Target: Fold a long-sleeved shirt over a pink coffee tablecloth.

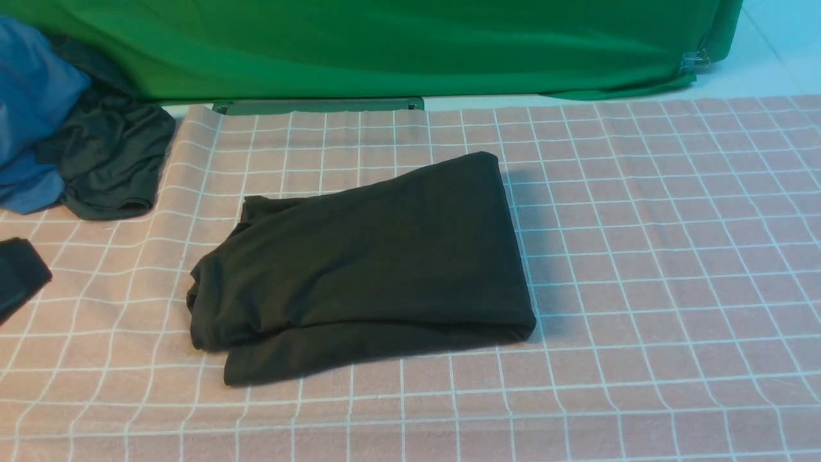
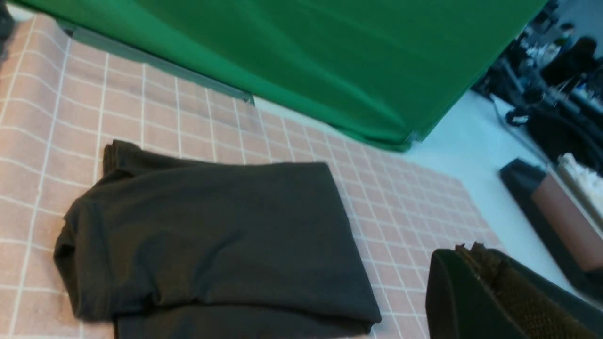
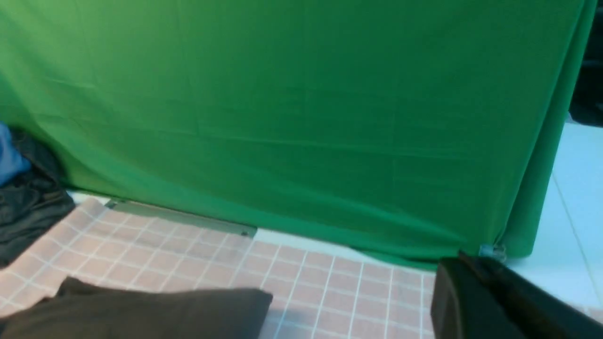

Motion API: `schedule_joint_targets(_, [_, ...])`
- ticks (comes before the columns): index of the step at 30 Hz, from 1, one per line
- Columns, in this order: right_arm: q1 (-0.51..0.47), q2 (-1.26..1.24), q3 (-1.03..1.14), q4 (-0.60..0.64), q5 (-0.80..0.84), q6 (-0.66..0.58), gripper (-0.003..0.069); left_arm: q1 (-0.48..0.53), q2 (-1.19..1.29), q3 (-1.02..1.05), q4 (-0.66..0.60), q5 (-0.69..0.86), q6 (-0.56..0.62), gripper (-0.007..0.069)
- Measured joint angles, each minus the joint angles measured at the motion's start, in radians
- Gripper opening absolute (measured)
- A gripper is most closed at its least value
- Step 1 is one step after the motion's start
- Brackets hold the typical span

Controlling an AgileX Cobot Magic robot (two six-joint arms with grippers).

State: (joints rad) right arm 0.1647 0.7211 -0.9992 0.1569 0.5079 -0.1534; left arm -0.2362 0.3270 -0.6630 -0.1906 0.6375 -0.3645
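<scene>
The black long-sleeved shirt [image 1: 372, 263] lies folded into a compact rectangle on the pink coffee tablecloth [image 1: 641, 256], a little left of the middle. Its print is hidden inside the fold. In the left wrist view the shirt [image 2: 212, 235] rests on the gridded cloth [image 2: 188, 127], and my left gripper [image 2: 471, 248] hangs apart from it, shut and holding nothing. The right wrist view catches only the shirt's edge [image 3: 141, 313] on the cloth [image 3: 330, 282]. My right gripper [image 3: 464, 258] is raised well clear of it, jaws shut and empty.
A plain green cloth [image 1: 385, 45] hangs along the back. A blue garment [image 1: 32, 109] and a dark grey-green garment [image 1: 109, 160] are piled at the back left. A black shape [image 1: 19, 276] pokes in at the left edge; what it is I cannot tell.
</scene>
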Motion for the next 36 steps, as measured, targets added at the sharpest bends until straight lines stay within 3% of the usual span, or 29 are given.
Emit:
schedule_joint_targets(9, [0.0,0.04,0.039,0.06,-0.066,-0.012,0.0038,0.0,0.015,0.021,0.0,-0.044,0.0,0.0013])
schedule_joint_targets(16, [0.0,0.396,-0.056,0.178,0.285,-0.017,0.0038,0.0,0.044,0.021,0.0,-0.049,0.0,0.0013])
schedule_joint_targets(19, [0.016,0.587,-0.108,0.183,0.334,-0.031,0.0047,0.0,0.059,0.021,-0.001,-0.05,0.0,0.0013])
schedule_joint_targets(22, [0.057,0.721,-0.143,0.182,0.3,-0.046,0.0117,0.0,0.07,0.021,-0.009,-0.05,0.0,0.0013])
schedule_joint_targets(24, [0.096,0.828,-0.172,0.183,0.266,-0.056,0.0239,0.0,0.073,0.021,-0.012,-0.043,0.0,0.0013])
schedule_joint_targets(25, [0.103,0.847,-0.177,0.183,0.263,-0.057,0.0266,0.0,0.073,0.021,-0.013,-0.04,0.0,0.0013])
schedule_joint_targets(26, [0.129,0.913,-0.199,0.184,0.256,-0.058,0.0363,0.0,0.073,0.021,-0.015,-0.028,0.0,0.0013])
schedule_joint_targets(29, [0.173,1.05,-0.255,0.185,0.246,-0.059,0.0552,0.0,0.074,0.021,-0.02,0.0,0.0,0.0013])
schedule_joint_targets(32, [0.206,1.145,-0.299,0.186,0.247,-0.06,0.0608,0.0,0.074,0.021,-0.02,0.017,0.0,0.0013])
schedule_joint_targets(36, [0.238,1.213,-0.328,0.189,0.245,-0.059,0.0587,0.0,0.074,0.021,-0.021,0.032,0.0,0.0013])
